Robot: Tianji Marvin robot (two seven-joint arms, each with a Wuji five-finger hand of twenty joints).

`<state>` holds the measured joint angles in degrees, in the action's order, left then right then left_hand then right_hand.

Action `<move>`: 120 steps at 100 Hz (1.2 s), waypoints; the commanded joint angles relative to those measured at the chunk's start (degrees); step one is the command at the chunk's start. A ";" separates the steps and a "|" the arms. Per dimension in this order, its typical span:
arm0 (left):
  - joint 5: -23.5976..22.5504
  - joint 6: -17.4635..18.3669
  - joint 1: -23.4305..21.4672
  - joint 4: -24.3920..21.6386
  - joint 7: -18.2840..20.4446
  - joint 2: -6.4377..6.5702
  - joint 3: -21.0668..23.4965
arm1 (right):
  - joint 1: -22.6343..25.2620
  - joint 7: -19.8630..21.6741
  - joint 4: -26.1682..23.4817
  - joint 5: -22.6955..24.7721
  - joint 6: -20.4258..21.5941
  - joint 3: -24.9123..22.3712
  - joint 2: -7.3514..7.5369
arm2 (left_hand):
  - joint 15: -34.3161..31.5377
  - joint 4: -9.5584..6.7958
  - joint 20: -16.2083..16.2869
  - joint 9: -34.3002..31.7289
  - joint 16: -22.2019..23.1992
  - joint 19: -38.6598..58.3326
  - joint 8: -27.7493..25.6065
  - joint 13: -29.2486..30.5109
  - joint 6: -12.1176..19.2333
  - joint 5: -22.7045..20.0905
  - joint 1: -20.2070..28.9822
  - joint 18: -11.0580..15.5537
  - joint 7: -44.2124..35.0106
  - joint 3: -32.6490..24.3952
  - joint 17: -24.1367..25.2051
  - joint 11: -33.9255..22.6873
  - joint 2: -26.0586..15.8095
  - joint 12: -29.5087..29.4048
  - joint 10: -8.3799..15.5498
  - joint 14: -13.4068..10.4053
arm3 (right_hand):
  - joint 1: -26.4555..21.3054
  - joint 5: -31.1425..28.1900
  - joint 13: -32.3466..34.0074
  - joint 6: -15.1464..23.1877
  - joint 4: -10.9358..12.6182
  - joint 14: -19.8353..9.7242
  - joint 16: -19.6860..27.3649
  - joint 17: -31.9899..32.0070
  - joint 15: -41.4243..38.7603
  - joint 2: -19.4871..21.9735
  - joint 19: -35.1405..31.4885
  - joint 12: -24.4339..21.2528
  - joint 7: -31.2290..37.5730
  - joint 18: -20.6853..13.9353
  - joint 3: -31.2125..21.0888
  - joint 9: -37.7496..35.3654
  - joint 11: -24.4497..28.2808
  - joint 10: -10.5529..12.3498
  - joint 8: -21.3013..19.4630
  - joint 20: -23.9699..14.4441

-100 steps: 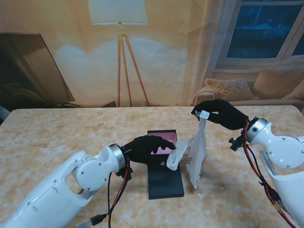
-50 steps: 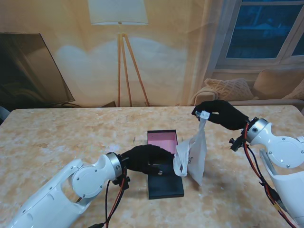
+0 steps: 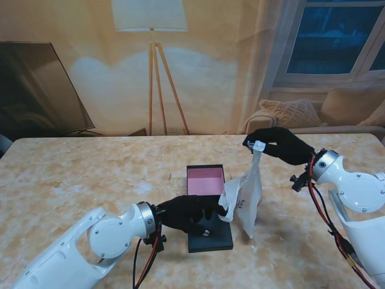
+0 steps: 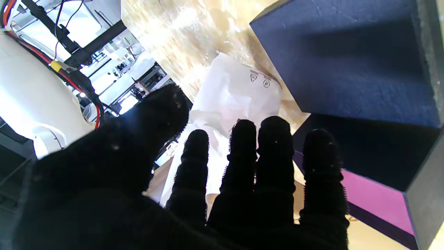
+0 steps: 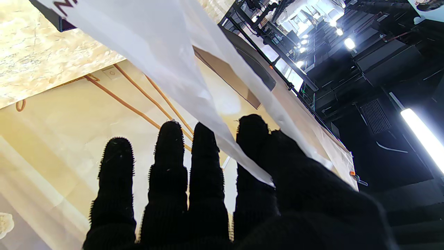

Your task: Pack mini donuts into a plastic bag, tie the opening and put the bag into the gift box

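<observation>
Right hand (image 3: 281, 144) pinches the top of the plastic bag (image 3: 245, 198), hanging long-axis vertical just right of the gift box (image 3: 207, 208) mid-tabletop, while left hand (image 3: 191, 212), nearer the box, fingers (image 4: 244, 163) spread and empty, reaches toward the bag's lower end.

Bag (image 3: 245, 198) hangs beside open box (image 3: 207, 208).
</observation>
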<state>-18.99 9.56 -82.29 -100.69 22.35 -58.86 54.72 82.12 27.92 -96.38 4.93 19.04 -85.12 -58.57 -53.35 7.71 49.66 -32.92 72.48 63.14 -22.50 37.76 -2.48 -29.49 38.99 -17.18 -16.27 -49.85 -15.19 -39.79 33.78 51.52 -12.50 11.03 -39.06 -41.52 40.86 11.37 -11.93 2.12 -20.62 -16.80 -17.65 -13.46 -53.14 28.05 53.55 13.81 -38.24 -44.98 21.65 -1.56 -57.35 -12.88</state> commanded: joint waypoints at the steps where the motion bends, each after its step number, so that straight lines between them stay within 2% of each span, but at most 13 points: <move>1: 0.00 -0.88 0.56 0.26 0.98 -0.43 -0.66 | 0.25 0.89 -0.09 -0.03 0.29 0.12 -0.25 | -0.94 0.81 1.01 -0.77 0.31 1.22 1.16 0.78 -0.07 1.66 -1.50 0.63 1.39 -1.06 -0.11 0.46 0.47 -0.21 0.93 -0.83 | -9.21 -2.49 0.52 15.94 4.27 -0.71 -1.44 0.29 -0.19 0.93 -0.19 0.54 4.43 -0.98 -9.33 -1.13 -0.15 1.19 -2.25 0.15; 23: 0.61 -2.97 2.21 0.98 0.74 -0.73 -2.90 | 0.37 0.95 -0.12 -0.09 0.38 0.01 -0.23 | -1.54 0.81 0.91 -0.22 0.61 1.20 2.03 0.49 0.21 2.19 -1.62 0.75 2.23 -0.98 0.14 -0.14 0.58 0.22 0.97 -1.17 | -9.18 -2.53 0.56 15.86 4.30 -0.65 -1.47 0.19 -0.25 0.95 -0.22 0.53 4.41 -0.99 -9.32 -1.17 -0.11 1.19 -2.25 0.15; 47: 2.29 -4.92 2.94 0.71 1.50 -0.79 -3.75 | 0.57 0.79 -0.31 -0.06 0.26 -0.05 -0.27 | -1.27 0.93 0.61 1.24 1.02 0.34 2.30 -1.17 3.72 2.89 -1.91 0.56 1.94 -1.25 1.40 -0.21 1.16 0.93 0.59 -0.79 | -9.17 -2.52 0.48 15.85 4.29 -0.67 -1.48 0.27 -0.23 0.92 -0.20 0.54 4.39 -1.01 -9.36 -1.10 -0.12 1.14 -2.25 0.15; 66: 2.63 -5.78 2.94 0.75 0.87 -1.03 -4.03 | 0.64 0.94 -0.32 -0.06 0.38 -0.20 -0.22 | -2.40 0.99 0.67 0.76 1.77 0.45 4.59 -0.35 3.76 5.47 -2.18 0.60 3.94 -0.96 0.93 -1.03 0.64 1.90 0.76 -0.91 | -9.18 -2.55 0.53 15.87 4.24 -0.66 -1.51 0.22 -0.28 0.87 -0.24 0.59 4.37 -0.92 -9.40 -1.19 -0.10 1.18 -2.26 0.14; 80: 4.19 -6.84 4.49 1.54 2.66 -0.83 -5.51 | 0.62 0.87 -0.28 -0.04 0.35 -0.15 -0.24 | -3.30 0.91 0.59 0.81 2.27 0.40 7.35 0.09 2.41 7.55 -2.88 0.53 5.94 -0.34 0.73 -1.27 -0.14 2.45 0.74 -1.05 | -9.16 -2.56 0.52 15.82 4.24 -0.67 -1.51 0.18 -0.25 0.87 -0.27 0.60 4.37 -0.92 -9.42 -1.15 -0.12 1.21 -2.26 0.12; 98: 6.47 -8.69 6.64 2.87 3.45 -1.06 -8.26 | 0.57 0.83 -0.25 -0.10 0.31 -0.10 -0.26 | -4.59 0.67 0.82 1.98 3.11 0.61 8.98 -0.21 2.21 9.74 -3.35 0.70 7.22 1.68 1.21 -1.76 -2.60 3.46 0.38 -0.99 | -9.19 -2.53 0.53 15.76 4.24 -0.62 -1.53 0.30 -0.27 0.86 -0.21 0.62 4.35 -1.00 -9.43 -1.13 -0.12 1.21 -2.25 0.15; 108: 6.18 -8.35 7.01 3.44 2.76 -1.24 -8.97 | 0.62 0.85 -0.30 -0.09 0.31 -0.17 -0.25 | -4.83 0.53 0.90 1.87 3.02 0.85 8.18 0.07 2.87 7.67 -2.95 0.67 5.49 2.47 1.07 -1.87 -3.50 3.60 0.31 -1.03 | -9.23 -2.53 0.62 15.76 4.25 -0.65 -1.55 0.20 -0.34 0.86 -0.26 0.62 4.35 -0.94 -9.40 -1.14 -0.10 1.18 -2.25 0.13; 120: 5.82 -7.95 6.49 3.51 1.61 -1.47 -8.87 | 0.78 0.57 -0.40 0.24 0.17 -0.21 -0.30 | -3.29 0.46 0.50 1.96 1.92 0.16 5.55 -0.48 3.18 2.88 -2.05 0.35 1.25 2.58 1.54 -0.23 -3.55 2.36 -0.45 -0.19 | -9.39 -2.46 0.67 15.46 4.20 -0.54 -1.57 0.21 -0.39 0.76 -0.29 0.68 4.30 -1.01 -9.42 -1.23 -0.01 1.17 -2.21 0.11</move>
<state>-12.84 1.45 -75.13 -96.88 24.06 -59.92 45.72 82.26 28.01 -96.42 4.86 19.25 -85.37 -58.56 -56.23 7.72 49.67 -32.79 73.97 63.14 -15.46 37.22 -0.54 -24.56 37.78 -17.17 -12.86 -47.67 -14.45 -40.63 31.29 54.45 -12.67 10.96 -39.06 -41.52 40.85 11.37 -11.93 2.16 -20.62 -16.80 -17.65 -13.46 -53.14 28.05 53.55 13.81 -38.24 -44.98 21.65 -1.56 -57.35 -12.88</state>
